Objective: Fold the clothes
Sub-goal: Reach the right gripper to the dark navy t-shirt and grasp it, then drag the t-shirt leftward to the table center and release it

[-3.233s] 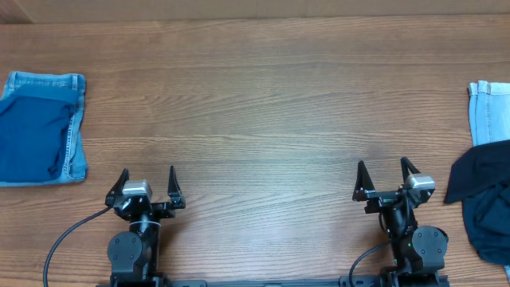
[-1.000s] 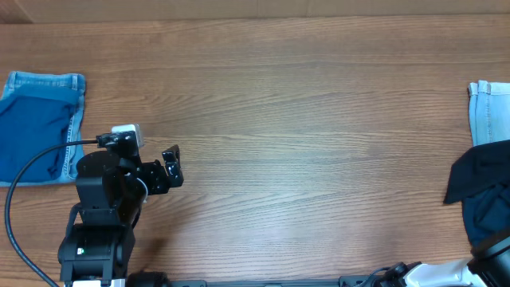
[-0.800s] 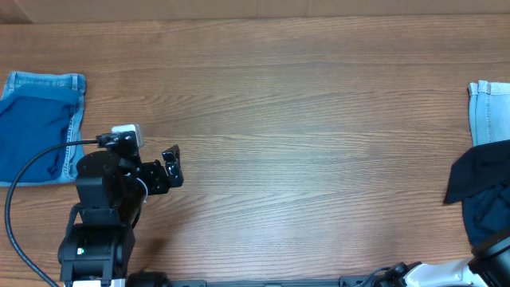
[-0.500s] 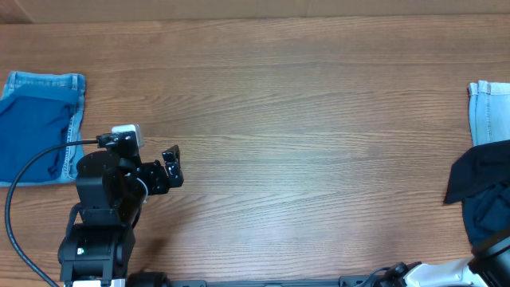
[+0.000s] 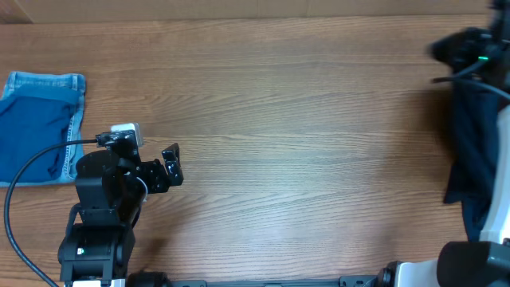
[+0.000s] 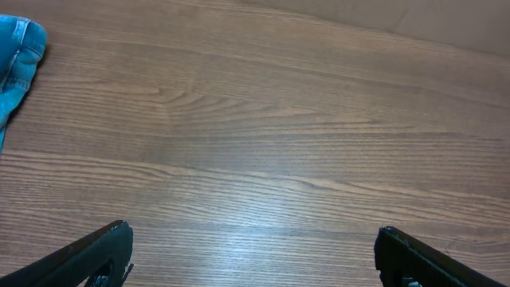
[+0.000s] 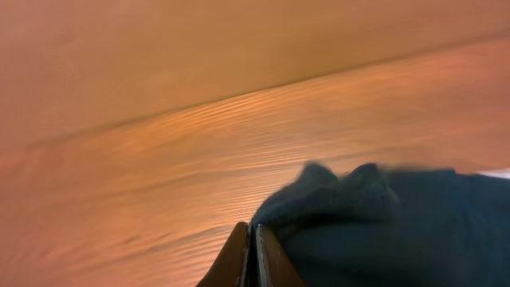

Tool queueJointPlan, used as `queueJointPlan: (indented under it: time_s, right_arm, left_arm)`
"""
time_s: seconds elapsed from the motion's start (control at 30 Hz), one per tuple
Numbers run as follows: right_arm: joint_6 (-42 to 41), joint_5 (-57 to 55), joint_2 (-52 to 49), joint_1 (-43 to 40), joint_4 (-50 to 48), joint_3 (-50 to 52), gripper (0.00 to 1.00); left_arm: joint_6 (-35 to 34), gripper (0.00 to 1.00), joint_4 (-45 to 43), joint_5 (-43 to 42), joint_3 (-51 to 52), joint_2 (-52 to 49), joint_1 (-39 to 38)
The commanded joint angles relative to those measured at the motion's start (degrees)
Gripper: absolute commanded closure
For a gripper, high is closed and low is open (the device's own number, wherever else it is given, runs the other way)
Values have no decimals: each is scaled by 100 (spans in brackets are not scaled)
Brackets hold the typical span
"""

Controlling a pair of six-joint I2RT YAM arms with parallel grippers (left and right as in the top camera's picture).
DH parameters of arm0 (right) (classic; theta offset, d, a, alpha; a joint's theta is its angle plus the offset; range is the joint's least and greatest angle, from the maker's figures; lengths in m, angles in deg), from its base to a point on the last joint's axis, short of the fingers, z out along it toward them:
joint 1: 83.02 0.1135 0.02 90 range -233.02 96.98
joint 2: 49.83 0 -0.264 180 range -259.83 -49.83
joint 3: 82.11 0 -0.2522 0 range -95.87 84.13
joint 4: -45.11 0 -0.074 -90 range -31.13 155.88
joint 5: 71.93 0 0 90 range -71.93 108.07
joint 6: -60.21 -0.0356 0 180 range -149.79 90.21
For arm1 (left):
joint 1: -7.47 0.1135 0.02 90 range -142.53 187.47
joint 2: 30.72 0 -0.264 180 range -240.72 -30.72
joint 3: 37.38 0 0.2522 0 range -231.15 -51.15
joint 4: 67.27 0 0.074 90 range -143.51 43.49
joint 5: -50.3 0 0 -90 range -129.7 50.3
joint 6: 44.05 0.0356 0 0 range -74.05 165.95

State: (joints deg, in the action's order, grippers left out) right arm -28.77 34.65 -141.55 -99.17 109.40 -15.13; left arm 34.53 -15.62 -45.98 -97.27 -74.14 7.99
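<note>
the right end effector (image 7: 253, 253) was pinched shut on the dark garment (image 7: 382, 223), which draped from it over the desk (image 5: 303, 119); the left end effector (image 6: 251, 239) stood wide, empty.

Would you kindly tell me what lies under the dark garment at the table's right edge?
The dark garment, pinched in the shut right gripper, drapes along the right edge of the table. Only bare wood shows beside it; whatever lies beneath the cloth is covered.
</note>
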Motion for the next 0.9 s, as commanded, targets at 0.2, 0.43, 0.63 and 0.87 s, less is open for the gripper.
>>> queueJointPlan:
  time_s: [0.2, 0.43, 0.63, 0.87]
  right_arm:
    - [546, 116, 9, 1746, -26, -109, 96]
    - [719, 1080, 9, 2326, -483, -109, 96]
    - [717, 1314, -264, 3421, -1034, -109, 96]
    - [671, 1355, -737, 4588, -1176, -109, 88]
  left_arm:
    - [157, 0, -44, -63, -162, 2, 31]
    - [157, 0, -42, -63, -162, 2, 31]
    - [155, 0, -63, -63, -162, 2, 31]
    - [157, 0, -90, -61, -162, 2, 31]
